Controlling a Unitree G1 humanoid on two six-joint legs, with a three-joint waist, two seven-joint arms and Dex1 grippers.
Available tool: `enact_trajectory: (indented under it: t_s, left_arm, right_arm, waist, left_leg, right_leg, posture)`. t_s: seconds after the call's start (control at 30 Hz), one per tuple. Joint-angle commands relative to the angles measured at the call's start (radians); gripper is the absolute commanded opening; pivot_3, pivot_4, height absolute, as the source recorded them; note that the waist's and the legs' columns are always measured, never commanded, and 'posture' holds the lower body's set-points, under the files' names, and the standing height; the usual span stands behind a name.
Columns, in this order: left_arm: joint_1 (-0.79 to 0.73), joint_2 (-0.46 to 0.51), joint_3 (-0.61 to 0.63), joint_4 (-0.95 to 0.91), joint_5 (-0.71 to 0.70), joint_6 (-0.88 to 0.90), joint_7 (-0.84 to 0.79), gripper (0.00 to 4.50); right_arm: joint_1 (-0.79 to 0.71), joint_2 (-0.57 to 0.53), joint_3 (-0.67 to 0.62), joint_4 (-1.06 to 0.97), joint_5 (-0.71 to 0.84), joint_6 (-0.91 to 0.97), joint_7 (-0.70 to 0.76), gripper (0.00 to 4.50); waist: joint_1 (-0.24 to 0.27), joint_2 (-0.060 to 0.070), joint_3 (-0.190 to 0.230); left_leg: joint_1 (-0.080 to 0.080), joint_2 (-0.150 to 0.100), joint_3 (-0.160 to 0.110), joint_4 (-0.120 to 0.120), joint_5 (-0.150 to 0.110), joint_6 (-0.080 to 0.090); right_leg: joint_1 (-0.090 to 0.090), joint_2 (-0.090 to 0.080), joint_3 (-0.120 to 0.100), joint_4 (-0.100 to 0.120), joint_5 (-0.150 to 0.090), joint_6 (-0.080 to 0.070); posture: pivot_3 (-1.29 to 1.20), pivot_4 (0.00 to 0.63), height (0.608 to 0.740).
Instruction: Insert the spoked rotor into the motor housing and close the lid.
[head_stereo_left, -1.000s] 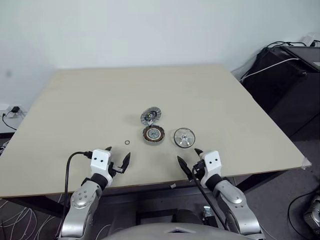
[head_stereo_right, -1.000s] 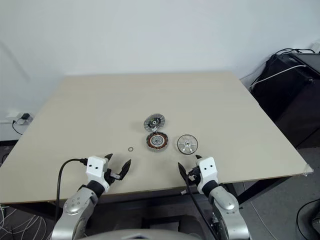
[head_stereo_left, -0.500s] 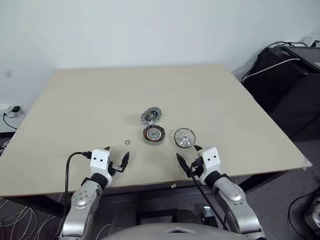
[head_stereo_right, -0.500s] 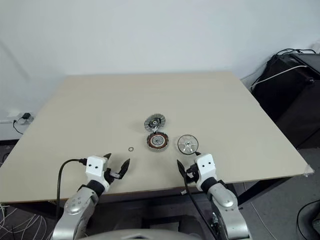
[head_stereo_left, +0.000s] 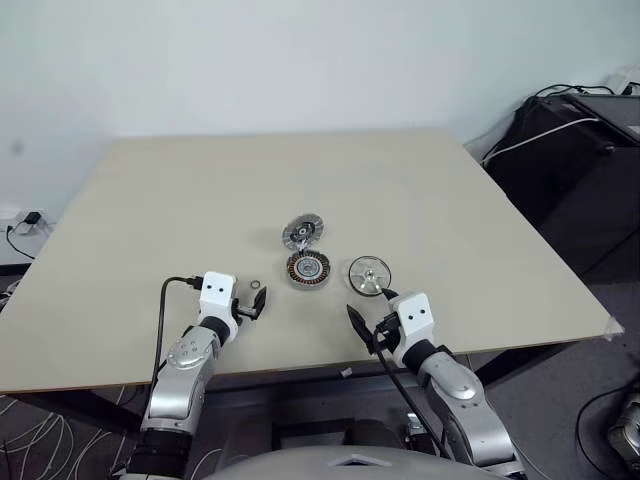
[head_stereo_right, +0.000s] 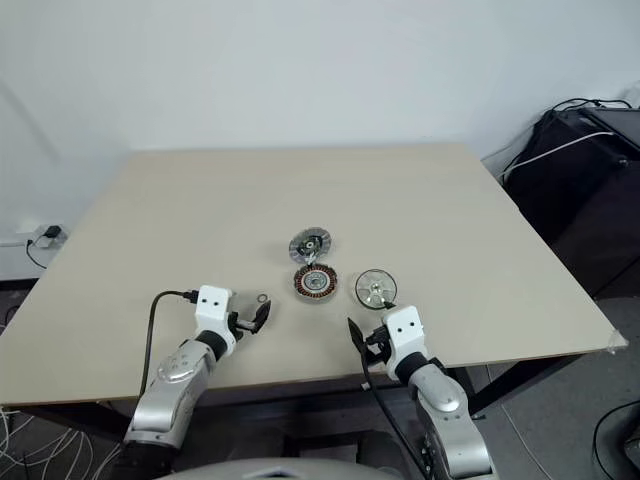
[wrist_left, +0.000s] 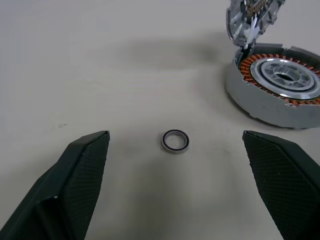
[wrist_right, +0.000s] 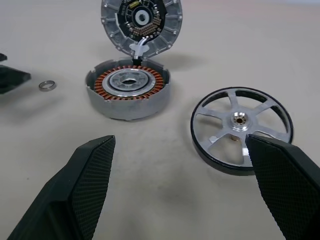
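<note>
your left claw (wrist_left: 175, 150) is spread wide with the small ring (wrist_left: 175, 141) between its tips, housing (wrist_left: 275, 85) ahead. your right claw (wrist_right: 182, 165) gapes empty; rotor (wrist_right: 241, 127) by one tip, housing and lid (wrist_right: 141, 22) beyond, all on the table (head_stereo_left: 150, 200).

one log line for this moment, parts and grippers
left gripper: open, fingers astride small ring | right gripper: open, empty | spoked rotor: on table, beside motor housing | lid: open
</note>
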Motion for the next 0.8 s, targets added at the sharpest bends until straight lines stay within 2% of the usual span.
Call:
enact_trajectory:
  t_s: [0.03, 0.8]
  left_arm:
    - [-0.074, 0.018, -0.004, 0.046, 0.023, 0.012, -0.004, 4.50]
    - [-0.215, -0.002, -0.051, 0.257, 0.060, -0.006, -0.048, 4.50]
  right_arm:
    - [-0.004, 0.002, -0.006, -0.048, 0.001, -0.007, -0.008, 4.46]
    - [0.010, 0.008, -0.004, -0.123, 0.005, 0.048, -0.035, 4.46]
  waist:
    - [0.001, 0.000, 0.000]
    - [0.001, -0.001, -0.001]
  left_leg:
    - [0.000, 0.000, 0.000, 0.000, 0.000, 0.000]
    - [0.000, 0.000, 0.000, 0.000, 0.000, -0.001]
  right_leg:
    - [0.000, 0.000, 0.000, 0.000, 0.000, 0.000]
    - [0.000, -0.003, 0.000, 0.000, 0.000, 0.000]
  posture:
    - [0.00, 0.000, 0.740]
    - [0.00, 0.000, 0.740]
